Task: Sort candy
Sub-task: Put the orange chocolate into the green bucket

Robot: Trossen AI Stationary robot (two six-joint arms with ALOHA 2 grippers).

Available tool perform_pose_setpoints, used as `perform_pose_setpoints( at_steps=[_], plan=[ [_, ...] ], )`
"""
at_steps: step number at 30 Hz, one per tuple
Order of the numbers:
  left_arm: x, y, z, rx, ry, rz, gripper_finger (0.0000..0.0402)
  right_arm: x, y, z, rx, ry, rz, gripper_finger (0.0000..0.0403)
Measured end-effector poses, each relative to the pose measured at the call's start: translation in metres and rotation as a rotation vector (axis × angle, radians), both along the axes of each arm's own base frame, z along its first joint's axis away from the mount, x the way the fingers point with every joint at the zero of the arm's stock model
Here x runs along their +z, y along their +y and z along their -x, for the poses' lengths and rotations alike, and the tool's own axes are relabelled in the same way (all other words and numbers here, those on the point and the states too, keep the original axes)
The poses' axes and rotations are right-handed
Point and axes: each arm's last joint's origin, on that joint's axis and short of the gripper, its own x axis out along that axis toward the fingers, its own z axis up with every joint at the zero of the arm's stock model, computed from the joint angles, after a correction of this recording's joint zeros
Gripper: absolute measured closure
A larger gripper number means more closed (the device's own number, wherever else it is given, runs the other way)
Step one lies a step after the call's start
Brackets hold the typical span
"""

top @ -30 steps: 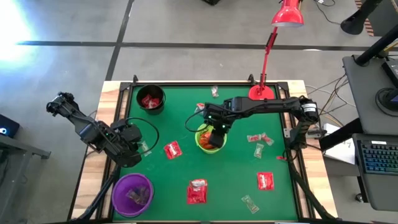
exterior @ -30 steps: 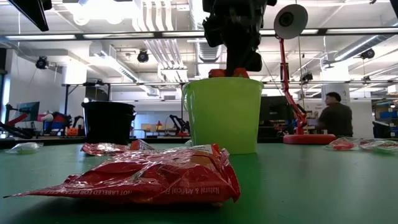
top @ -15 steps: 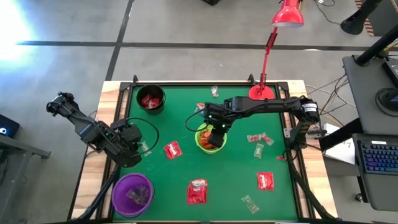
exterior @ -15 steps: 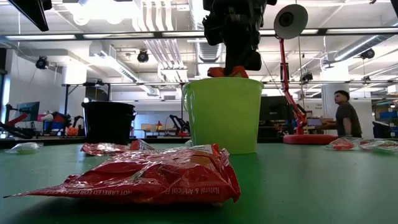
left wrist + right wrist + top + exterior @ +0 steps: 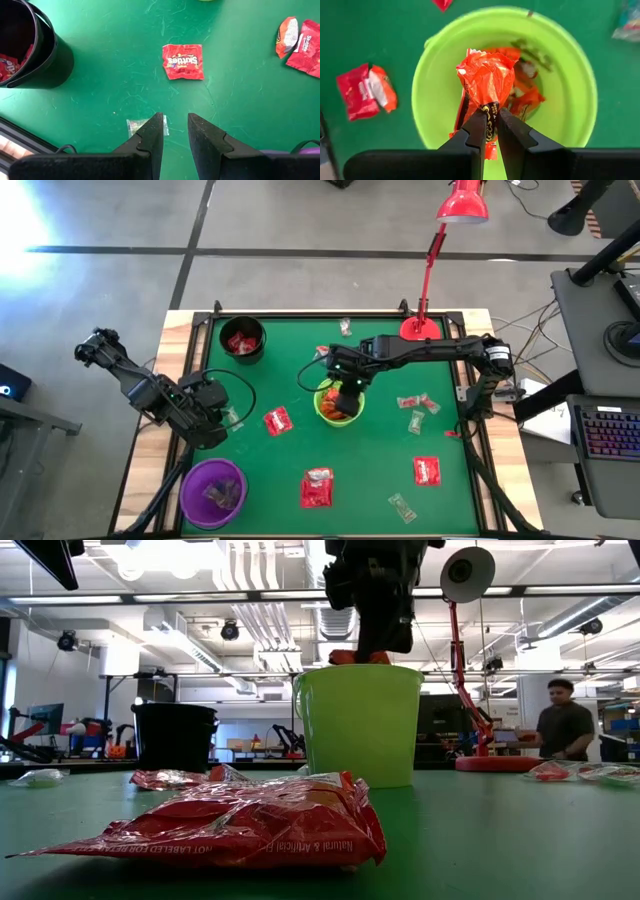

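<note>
Pinching an orange-red wrapper [image 5: 487,79] between nearly closed fingers, the right gripper [image 5: 489,121] is hanging directly over the lime-green bowl [image 5: 434,90] mid-table. The left gripper [image 5: 174,131] is waiting, narrowly parted and empty, near a clear-wrapped candy [image 5: 137,126] at the left edge.

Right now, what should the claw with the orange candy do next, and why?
Probably open and let go. The right claw is pinching the orange candy right above the green bowl, which already holds other orange wrappers, so it should drop in with them.
</note>
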Motion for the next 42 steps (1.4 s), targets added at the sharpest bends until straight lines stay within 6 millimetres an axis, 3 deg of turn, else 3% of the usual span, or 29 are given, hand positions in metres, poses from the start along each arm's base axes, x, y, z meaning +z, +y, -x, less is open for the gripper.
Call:
perform_pose_setpoints(
  at_steps=[18,27,42],
  plan=[
    [0.000,0.000,-0.001,0.000,-0.005,0.004,0.0330,-0.001,-0.001,-0.002,-0.016,-0.006,0.041,0.0369],
    [0.000,0.000,-0.001,0.000,-0.005,0.004,0.0330,-0.001,-0.003,-0.003,0.238,-0.052,0.168,0.0369],
    [0.000,-0.001,-0.001,-0.007,-0.010,0.005,0.0330,0.003,-0.004,-0.013,0.175,-0.153,0.181,0.0369]
  ],
)
